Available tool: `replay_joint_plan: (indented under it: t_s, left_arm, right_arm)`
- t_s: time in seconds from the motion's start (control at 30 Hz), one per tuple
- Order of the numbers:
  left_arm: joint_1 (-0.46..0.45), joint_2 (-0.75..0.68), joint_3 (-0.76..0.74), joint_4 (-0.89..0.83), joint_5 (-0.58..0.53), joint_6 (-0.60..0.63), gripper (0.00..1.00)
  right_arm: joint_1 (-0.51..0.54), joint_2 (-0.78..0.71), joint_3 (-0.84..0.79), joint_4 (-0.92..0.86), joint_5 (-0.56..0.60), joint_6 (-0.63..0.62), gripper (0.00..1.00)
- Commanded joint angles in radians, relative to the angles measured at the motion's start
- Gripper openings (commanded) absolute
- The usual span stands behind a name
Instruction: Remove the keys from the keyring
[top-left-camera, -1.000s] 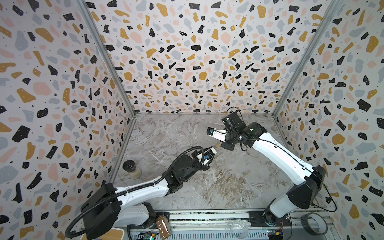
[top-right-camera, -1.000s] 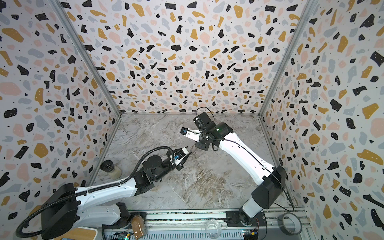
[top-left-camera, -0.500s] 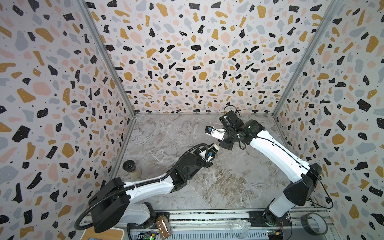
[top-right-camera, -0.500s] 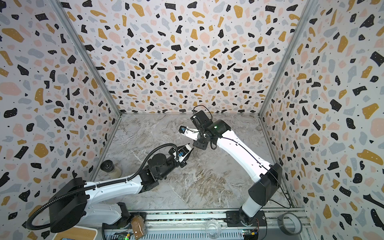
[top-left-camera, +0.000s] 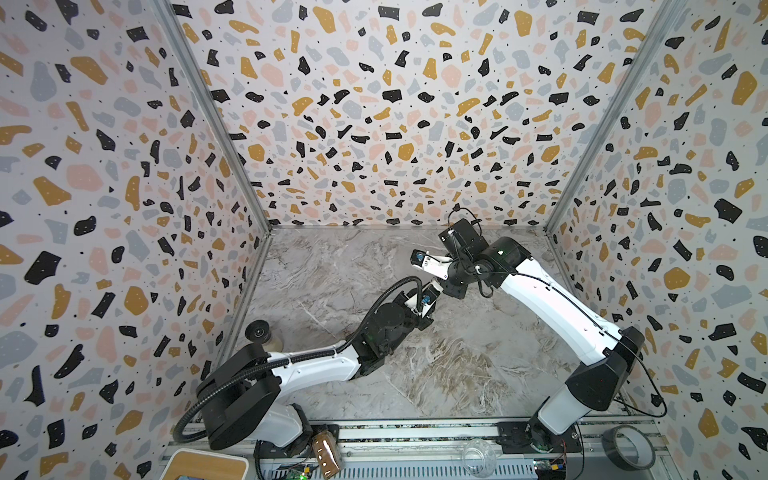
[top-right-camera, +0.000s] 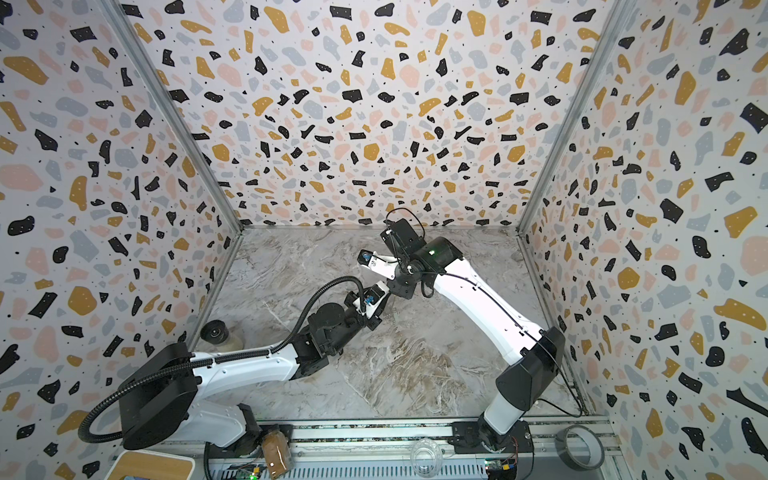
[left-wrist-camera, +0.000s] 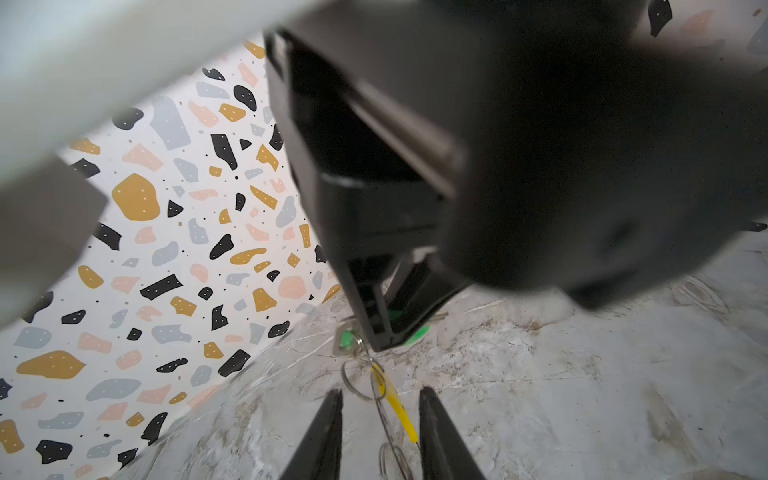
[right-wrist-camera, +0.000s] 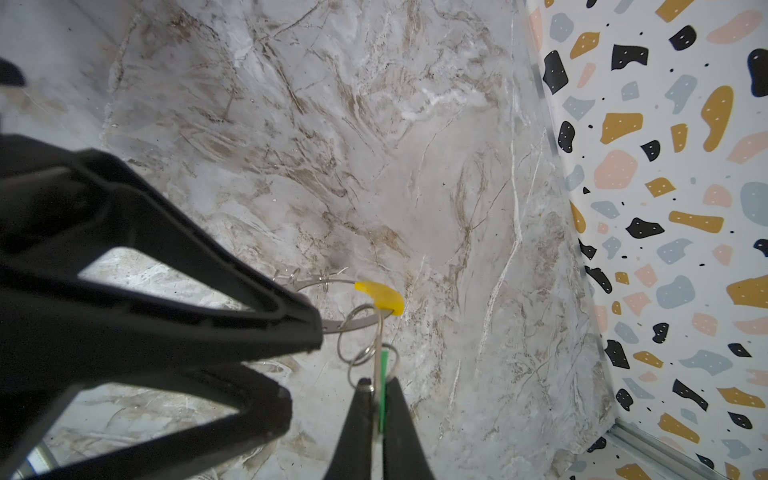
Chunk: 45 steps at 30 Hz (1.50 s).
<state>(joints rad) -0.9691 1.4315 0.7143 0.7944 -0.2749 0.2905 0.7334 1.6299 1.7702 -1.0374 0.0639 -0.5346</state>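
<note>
Shows as a pale grey marble-patterned surface (top-left-camera: 457, 374), veined white and streaked brown toward the front. Meets terrazzo-print walls (top-left-camera: 374, 124) at left, back and right. Carries a small dark-topped spool (top-left-camera: 259, 332) with a beige base, standing close to the left wall in both top views.

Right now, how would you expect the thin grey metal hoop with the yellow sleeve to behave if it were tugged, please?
The thin grey metal hoop is so fine that it would probably flex and spring rather than stay stiff, and should feel light. Since the right gripper clamps the green-tagged key linked to it, a tug would likely twist it.
</note>
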Motion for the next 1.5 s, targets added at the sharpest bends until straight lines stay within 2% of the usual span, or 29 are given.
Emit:
replay_joint_plan:
  t_s: [0.0, 0.6, 0.97, 1.47]
  left_arm:
    - [-0.010, 0.018, 0.036, 0.072, -0.037, -0.033, 0.32]
    - [-0.027, 0.066, 0.019, 0.160, -0.142, -0.050, 0.34]
    - [-0.039, 0.020, -0.097, 0.352, -0.071, -0.014, 0.34]
    - [-0.076, -0.004, -0.127, 0.369, -0.045, 0.029, 0.33]
  right_arm:
    - [0.006, -0.010, 0.037, -0.025, -0.002, 0.018, 0.01]
    - [0.001, -0.016, 0.054, -0.045, -0.043, 0.009, 0.01]
    - [-0.011, -0.015, 0.064, -0.084, -0.094, 0.015, 0.02]
    - [-0.012, -0.023, 0.080, -0.128, -0.134, 0.064, 0.03]
